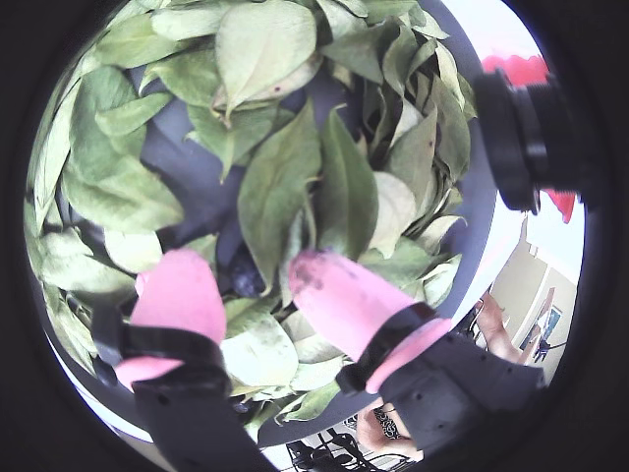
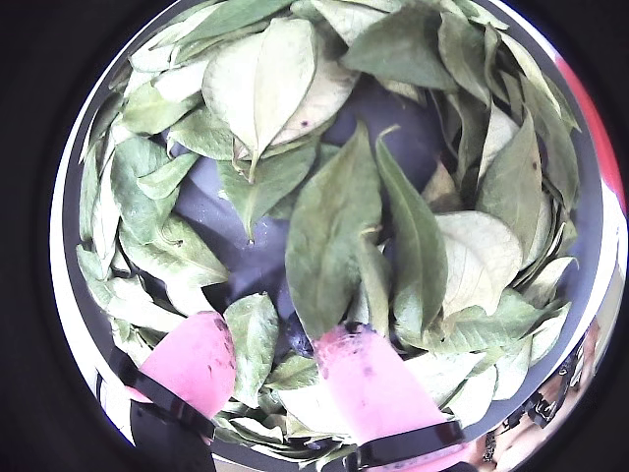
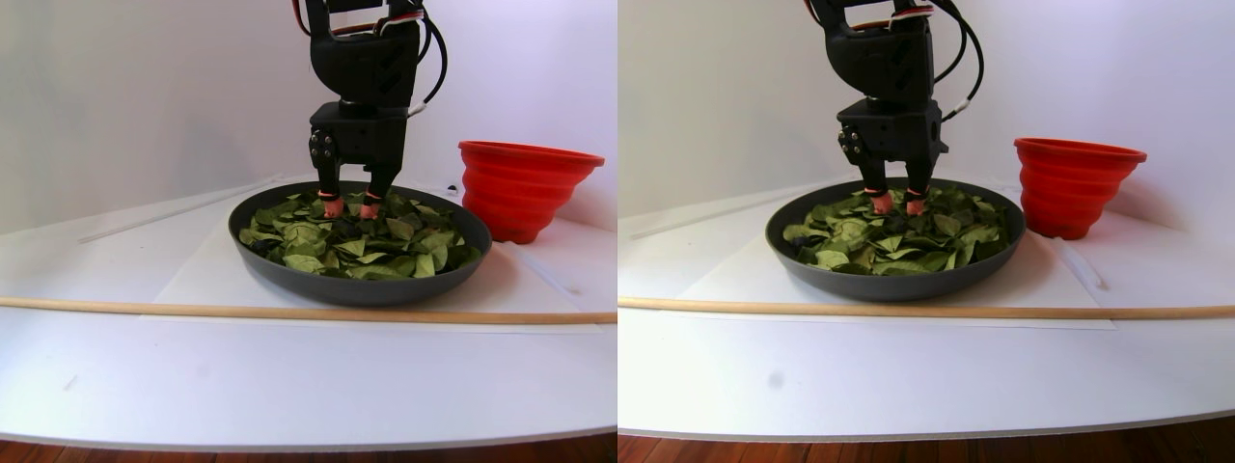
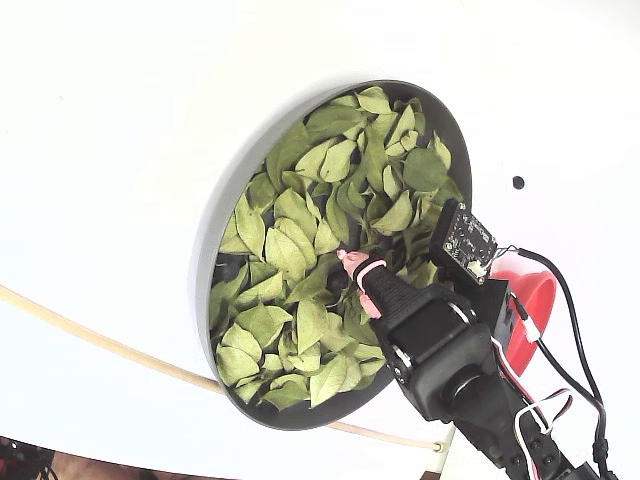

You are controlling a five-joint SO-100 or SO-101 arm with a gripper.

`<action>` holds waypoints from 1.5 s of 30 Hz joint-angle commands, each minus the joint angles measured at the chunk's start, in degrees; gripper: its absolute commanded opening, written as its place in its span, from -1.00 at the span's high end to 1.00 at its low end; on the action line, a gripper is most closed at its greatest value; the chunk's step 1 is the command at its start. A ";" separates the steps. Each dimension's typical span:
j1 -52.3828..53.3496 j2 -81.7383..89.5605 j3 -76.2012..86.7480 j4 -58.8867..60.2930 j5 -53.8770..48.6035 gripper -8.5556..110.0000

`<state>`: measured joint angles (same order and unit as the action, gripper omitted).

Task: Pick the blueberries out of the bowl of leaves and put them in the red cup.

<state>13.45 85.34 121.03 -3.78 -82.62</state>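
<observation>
Biggest risk I can see right now: the black two-finger gripper with the pink fingertips (image 1: 246, 280) is nearly shut and pushed down into the small oval light-green leaves (image 1: 280, 187), with one small round dark blue-black blueberry (image 1: 246, 278) sitting in the gap between the tips, so if it closes further it could easily pinch a leaf along with the berry, or the berry could roll off under the pile. The leaves overlap right up against the fingertips (image 2: 364, 374) in a wrist view, so dragging a few out on the lift looks likely too. As for the containers, the big round shallow dark grey bowl (image 3: 357, 287) is packed with leaves, and I can't spot any other berries for sure. The small red ribbed stepped cup (image 3: 526, 188) stands just beside the bowl, and its inside isn't visible from any angle here.
</observation>
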 commanded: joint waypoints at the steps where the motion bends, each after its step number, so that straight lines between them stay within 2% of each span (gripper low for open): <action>1: 1.41 0.44 0.09 0.00 -0.62 0.59; 25: 1.76 -5.19 -3.43 -2.02 -0.09 0.57; 45: 1.58 -8.88 -2.46 -4.31 0.09 0.65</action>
<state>14.24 76.99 119.00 -7.73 -82.71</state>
